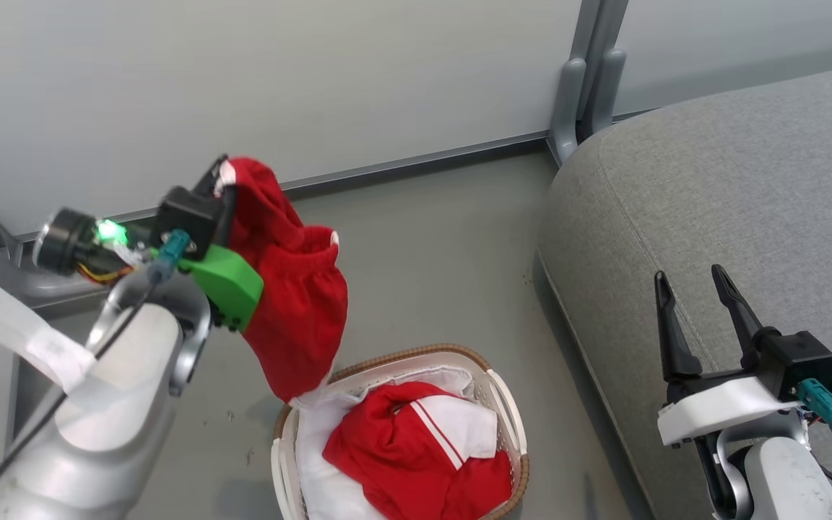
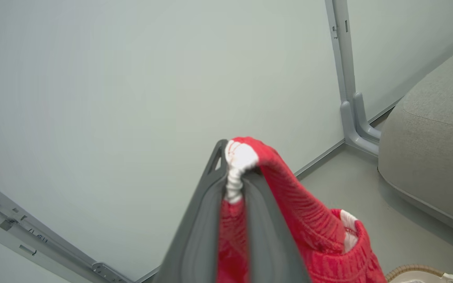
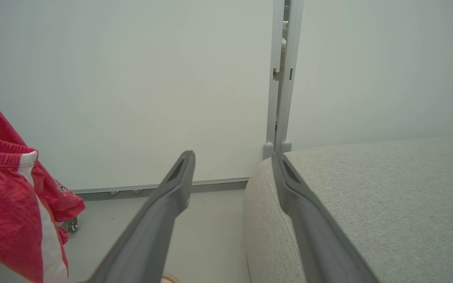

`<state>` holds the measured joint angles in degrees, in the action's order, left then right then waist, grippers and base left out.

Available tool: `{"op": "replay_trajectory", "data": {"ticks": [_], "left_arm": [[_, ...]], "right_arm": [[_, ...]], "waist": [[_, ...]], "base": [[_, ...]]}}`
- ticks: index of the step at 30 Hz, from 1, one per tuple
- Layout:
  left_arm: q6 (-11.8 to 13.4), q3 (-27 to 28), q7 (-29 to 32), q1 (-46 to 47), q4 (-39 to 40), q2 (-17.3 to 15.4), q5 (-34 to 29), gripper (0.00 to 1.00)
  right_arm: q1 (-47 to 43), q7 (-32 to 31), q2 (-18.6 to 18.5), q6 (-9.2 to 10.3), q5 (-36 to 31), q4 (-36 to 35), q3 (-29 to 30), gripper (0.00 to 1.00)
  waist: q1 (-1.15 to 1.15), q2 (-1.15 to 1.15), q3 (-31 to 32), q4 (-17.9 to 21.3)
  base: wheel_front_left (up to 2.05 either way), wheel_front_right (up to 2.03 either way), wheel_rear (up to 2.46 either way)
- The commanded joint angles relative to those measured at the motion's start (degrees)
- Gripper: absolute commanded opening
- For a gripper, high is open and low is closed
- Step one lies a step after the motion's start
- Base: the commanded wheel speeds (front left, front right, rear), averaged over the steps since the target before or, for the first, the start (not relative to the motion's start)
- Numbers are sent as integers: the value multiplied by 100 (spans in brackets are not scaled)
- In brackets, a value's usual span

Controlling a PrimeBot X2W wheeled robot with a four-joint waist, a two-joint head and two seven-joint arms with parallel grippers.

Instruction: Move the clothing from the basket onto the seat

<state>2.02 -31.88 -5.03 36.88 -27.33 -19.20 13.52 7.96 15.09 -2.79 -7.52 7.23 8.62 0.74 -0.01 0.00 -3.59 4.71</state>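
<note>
Left fingers (image 2: 201,228): were closed on the white-trimmed edge of a red garment (image 1: 300,310), held up above the floor (image 1: 430,253). The garment hung down, its lowest fold just reaching the back-left rim of the basket (image 1: 416,352).
Right fingers (image 1: 670,328): were spread wide and empty, over the grey seat (image 1: 734,188).
Second red garment (image 1: 401,451): lay crumpled in the basket on the white liner (image 1: 311,448), striped white panel uppermost.
Basket: stood on the floor beside the seat.

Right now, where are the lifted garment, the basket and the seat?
lifted garment (image 1: 300,303): head view, middle of the hanging red cloth.
basket (image 1: 416,352): head view, far brown rim.
seat (image 1: 734,188): head view, bare grey top.
</note>
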Motion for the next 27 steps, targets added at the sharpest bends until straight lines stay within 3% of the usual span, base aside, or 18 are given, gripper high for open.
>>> {"op": "replay_trajectory", "data": {"ticks": [1,9,15,27], "left_arm": [[-12,17,78,175,143,-90,-52,0],[-39,24,577,755,851,-295,-167,0],[-117,-31,788,1193,1117,-224,-200,0],[-285,-269,885,1832,1153,230,-107,0]], "right_arm": [[-54,12,-19,6,16,9,-18,100],[25,12,-20,6,-13,15,-155,100],[146,12,-19,6,2,42,-433,100],[1073,12,-25,6,276,715,-2489,100]], "waist": [[1,0,3,-1],[1,0,3,-44],[1,0,1,-72],[1,0,58,-165]], "base": [[0,0,0],[0,0,0],[0,0,0],[0,0,0]]}}
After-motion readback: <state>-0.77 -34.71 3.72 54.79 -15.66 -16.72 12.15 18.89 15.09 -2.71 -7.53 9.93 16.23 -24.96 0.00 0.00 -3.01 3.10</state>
